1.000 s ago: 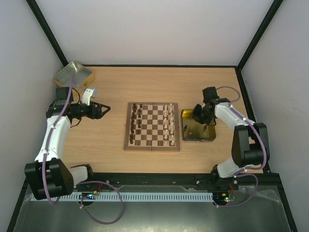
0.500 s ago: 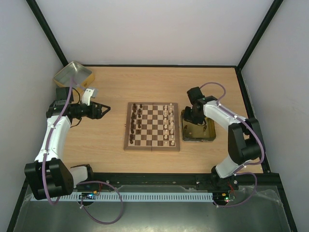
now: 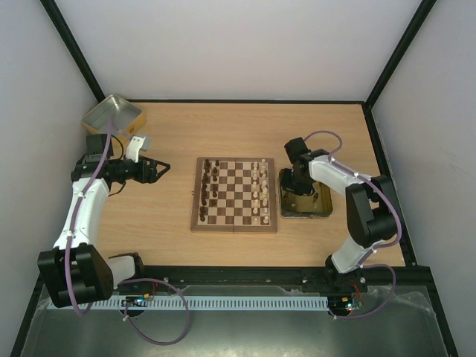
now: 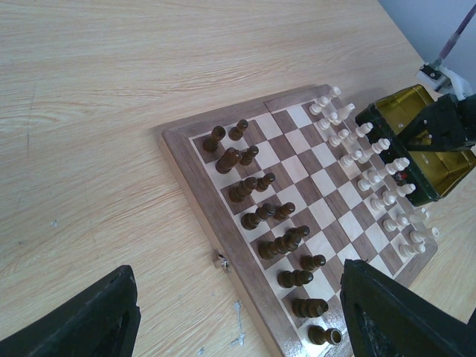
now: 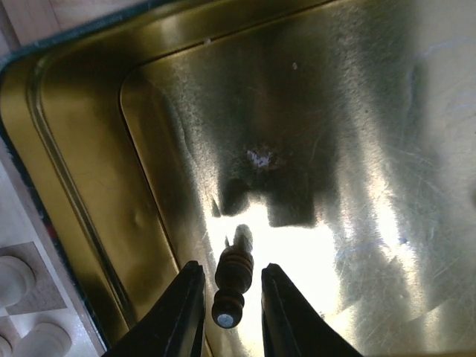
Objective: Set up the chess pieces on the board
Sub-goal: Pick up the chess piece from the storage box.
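Right hand [image 5: 229, 266] is open around a dark chess piece [image 5: 231, 286] in the gold tray [image 5: 74, 149], visible from overhead.

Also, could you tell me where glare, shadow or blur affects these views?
Right wrist: bright glare on the gold tray, with a blocky shadow above it; the dark piece is legible. Left wrist: the board is sharp, the near fingers black and soft. Top: even light.

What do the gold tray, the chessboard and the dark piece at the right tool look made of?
Gold tray: likely metal, glossy; it mirrors light and shadows. Chessboard: apparently wood, low sheen; faint grain shows. Dark piece: probably stained turned wood, with lathe-like rings.
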`<action>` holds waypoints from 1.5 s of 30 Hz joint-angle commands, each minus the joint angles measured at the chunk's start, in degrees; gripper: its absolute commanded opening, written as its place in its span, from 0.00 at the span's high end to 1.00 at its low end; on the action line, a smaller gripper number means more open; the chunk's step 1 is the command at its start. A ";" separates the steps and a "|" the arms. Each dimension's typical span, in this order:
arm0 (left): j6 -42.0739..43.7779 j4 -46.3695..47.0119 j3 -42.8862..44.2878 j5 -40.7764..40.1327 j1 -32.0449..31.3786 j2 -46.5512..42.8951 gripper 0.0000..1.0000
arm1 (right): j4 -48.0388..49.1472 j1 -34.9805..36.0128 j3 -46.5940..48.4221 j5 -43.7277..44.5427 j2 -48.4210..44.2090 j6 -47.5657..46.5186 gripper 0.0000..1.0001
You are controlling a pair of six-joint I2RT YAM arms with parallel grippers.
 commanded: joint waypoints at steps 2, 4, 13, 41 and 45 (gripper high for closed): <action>0.64 -0.14 -0.72 0.64 -0.15 -0.03 0.26 | -0.80 1.07 -1.20 1.15 1.22 -0.22 0.80; 0.62 -0.17 -0.73 0.65 -0.15 -0.02 0.26 | -0.60 1.33 -1.44 1.14 1.52 -0.25 0.80; 0.71 -0.25 -0.71 0.74 -0.15 -0.29 0.26 | -0.47 1.58 -1.50 3.30 1.84 0.28 0.81; 0.80 -0.44 -0.80 1.00 -0.21 -0.28 0.26 | -3.58 1.63 0.70 7.53 -1.27 0.12 0.98; 0.80 -0.43 -0.75 0.92 -0.16 -0.31 0.26 | -6.39 2.39 2.20 10.01 -3.91 -0.20 0.98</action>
